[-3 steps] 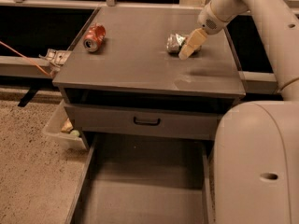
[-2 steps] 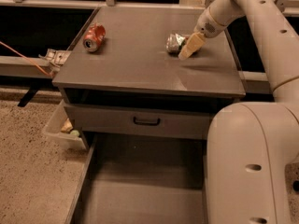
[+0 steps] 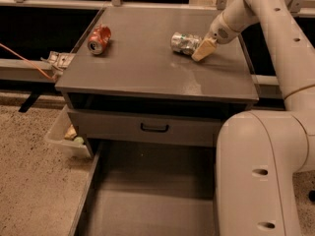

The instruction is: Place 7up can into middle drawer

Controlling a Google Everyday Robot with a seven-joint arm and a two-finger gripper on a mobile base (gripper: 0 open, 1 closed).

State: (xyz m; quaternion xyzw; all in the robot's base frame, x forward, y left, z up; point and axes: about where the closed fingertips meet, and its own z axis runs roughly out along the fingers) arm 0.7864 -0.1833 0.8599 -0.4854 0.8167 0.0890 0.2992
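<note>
The 7up can [image 3: 184, 43], silver and dented, lies on its side on the grey cabinet top [image 3: 147, 68], towards the back right. My gripper [image 3: 203, 49] reaches down from the upper right and is right against the can's right end. The can rests on the top. The middle drawer [image 3: 147, 191] stands pulled out at the bottom of the view, a wide grey tray with a bare floor. My arm's large pale body [image 3: 256, 171] covers its right part.
A red soda can [image 3: 99, 38] lies on the cabinet top at the back left. A shut drawer front with a black handle [image 3: 154, 128] sits above the open drawer. A white bin [image 3: 64, 134] with small items stands on the floor left of the cabinet. A rail runs behind.
The gripper has come down and is closing, and the 7up can has turned and moved slightly left on the top. My arm's lower body has shifted left and takes up more of the lower right.
</note>
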